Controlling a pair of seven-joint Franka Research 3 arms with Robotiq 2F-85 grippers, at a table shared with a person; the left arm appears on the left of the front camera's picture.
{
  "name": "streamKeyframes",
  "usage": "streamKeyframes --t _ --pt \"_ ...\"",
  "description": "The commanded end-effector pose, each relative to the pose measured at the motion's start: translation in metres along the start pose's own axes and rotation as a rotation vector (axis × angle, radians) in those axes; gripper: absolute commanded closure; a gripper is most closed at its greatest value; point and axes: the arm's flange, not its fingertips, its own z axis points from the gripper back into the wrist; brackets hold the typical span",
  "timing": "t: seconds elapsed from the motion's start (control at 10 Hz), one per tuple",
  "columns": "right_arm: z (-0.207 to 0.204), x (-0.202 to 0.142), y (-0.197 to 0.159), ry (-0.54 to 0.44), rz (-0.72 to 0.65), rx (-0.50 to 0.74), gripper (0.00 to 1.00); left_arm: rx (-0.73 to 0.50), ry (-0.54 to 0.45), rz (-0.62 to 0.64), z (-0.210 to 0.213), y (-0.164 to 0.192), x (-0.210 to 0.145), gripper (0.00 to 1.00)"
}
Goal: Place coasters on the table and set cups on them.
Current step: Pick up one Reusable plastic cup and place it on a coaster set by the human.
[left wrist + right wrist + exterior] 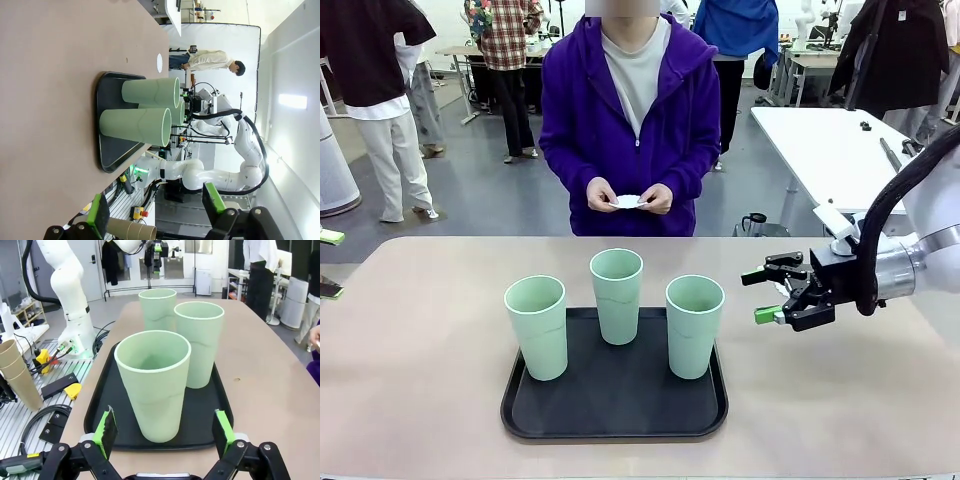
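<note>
In the front view you see the three cups (pixel 617 295) standing upright at the centre of the frame, long axes vertical, open mouths up, narrower bases down on the black tray (pixel 615 412). They are plain pale mint green, with no handles. The tray lies on the beige surface (pixel 420 350). The right end effector (pixel 757 297) comes in level from the right of the frame, fingers pointing at the right-hand cup and apart from it, spread wide with nothing in them. At upper centre the person's hands (pixel 603 195) hold the white coasters (pixel 629 202) at waist height.

In the left wrist view the frame is rolled, so the cups (pixel 142 126) lie sideways in the picture, mouths toward the right, on the tray (pixel 107 150). The left end effector (pixel 156 207) sits at the bottom edge, well apart from them, fully spread and empty.

In the right wrist view the cups (pixel 154 385) stand upright at centre on the tray (pixel 100 405). The right end effector (pixel 165 429) gapes wide at the bottom and grips nothing.
</note>
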Motion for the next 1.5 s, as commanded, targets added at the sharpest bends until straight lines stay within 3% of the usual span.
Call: streamKeyframes --t 0.0,0.4,0.9,1.4 --pt "0.002 0.005 0.002 -0.002 0.013 -0.005 0.00 -0.011 -0.001 -0.006 0.001 -0.001 -0.001 0.00" --pt "0.002 0.004 0.000 0.000 0.009 -0.004 0.00 -0.011 -0.001 -0.006 0.001 -0.001 -0.001 0.00" --pt "-0.033 -0.024 -0.024 -0.022 0.075 0.072 0.00 -0.011 -0.001 -0.006 0.001 -0.001 -0.001 0.00" --pt "-0.064 -0.040 -0.045 -0.019 0.007 0.167 0.00 -0.011 -0.001 -0.006 0.001 -0.001 -0.001 0.00"
